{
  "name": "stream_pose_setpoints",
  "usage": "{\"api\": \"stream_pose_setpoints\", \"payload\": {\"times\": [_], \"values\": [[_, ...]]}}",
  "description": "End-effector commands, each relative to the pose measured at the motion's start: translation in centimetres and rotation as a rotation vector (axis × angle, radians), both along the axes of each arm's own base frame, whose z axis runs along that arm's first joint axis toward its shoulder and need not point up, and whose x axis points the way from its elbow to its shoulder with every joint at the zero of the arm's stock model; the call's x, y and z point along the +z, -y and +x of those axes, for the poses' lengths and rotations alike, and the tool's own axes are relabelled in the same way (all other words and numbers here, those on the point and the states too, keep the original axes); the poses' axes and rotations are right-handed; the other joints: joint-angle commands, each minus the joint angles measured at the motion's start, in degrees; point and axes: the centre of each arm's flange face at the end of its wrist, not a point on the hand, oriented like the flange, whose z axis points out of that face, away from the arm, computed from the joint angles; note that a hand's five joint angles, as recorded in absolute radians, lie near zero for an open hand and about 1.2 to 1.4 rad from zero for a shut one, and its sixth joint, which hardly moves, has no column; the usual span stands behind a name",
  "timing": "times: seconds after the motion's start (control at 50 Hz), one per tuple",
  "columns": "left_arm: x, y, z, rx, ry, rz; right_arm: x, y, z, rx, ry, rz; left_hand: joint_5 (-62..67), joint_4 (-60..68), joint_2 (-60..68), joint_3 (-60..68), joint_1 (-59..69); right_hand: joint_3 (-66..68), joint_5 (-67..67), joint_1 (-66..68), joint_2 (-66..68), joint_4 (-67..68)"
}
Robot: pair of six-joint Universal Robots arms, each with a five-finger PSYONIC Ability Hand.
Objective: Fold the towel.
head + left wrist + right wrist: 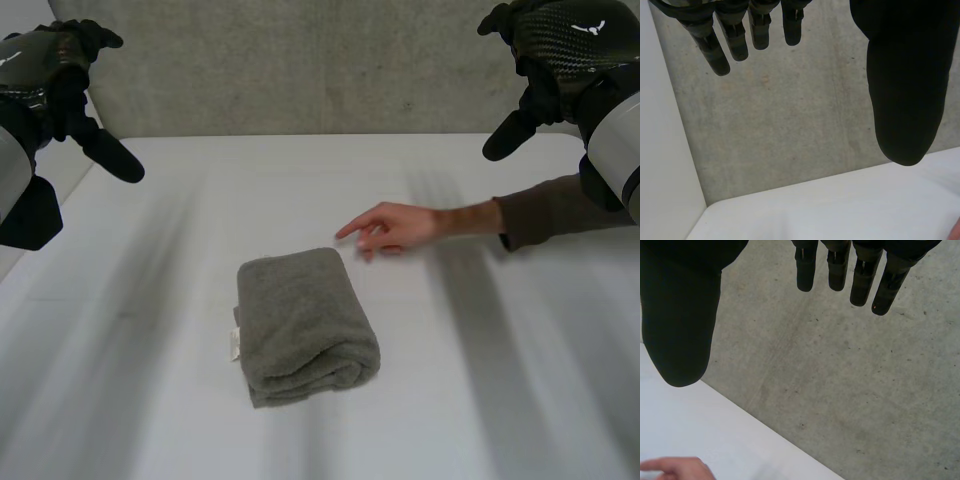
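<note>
We find the folded grey terry towel (305,325) central on the white surface (480,400), a person's hand (395,228) near it. Our left hand (50,70) and right hand (565,45) hang before the grey concrete wall (300,60), fingers straight, empty.

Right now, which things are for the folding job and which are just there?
For the job: folded grey towel, left hand, right hand, both raised and open.
Just there: person's hand on the table near the towel, grey wall.
</note>
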Motion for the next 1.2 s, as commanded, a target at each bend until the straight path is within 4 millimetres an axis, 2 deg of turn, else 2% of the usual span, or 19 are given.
{"api": "stream_pose_setpoints", "payload": {"times": [0.02,0.26,0.58,0.78,1.2], "values": [[0.2,-0.2,0.2,0.002,-0.001,-0.002,-0.2,0.0,0.1,0.005,-0.003,0.006,-1.6,0.5,0.6,0.4,0.7,-2.3,-3.3,-2.2,-3.2,-3.5],[1.3,-1.1,0.6,0.001,-0.014,-0.033,0.4,-1.1,0.0,0.016,0.001,-0.013,-1.6,0.5,0.6,0.4,0.7,-2.3,-3.3,-2.2,-3.2,-3.5],[1.1,-1.7,0.2,-0.021,-0.007,-0.015,1.9,-2.1,-0.3,0.028,0.019,-0.059,-1.6,0.5,0.6,0.4,0.7,-2.3,-3.3,-2.2,-3.2,-3.5],[1.4,-2.9,0.1,-0.044,-0.002,-0.005,2.5,-2.1,-0.6,0.029,0.023,-0.077,-1.7,0.4,0.6,0.3,0.7,-2.3,-3.3,-2.2,-3.2,-3.5],[0.9,-3.4,-0.2,-0.064,0.005,0.01,2.3,-2.2,-0.4,0.053,0.017,-0.073,-1.7,0.4,0.6,0.3,0.7,-2.3,-3.3,-2.2,-3.2,-3.5]]}}
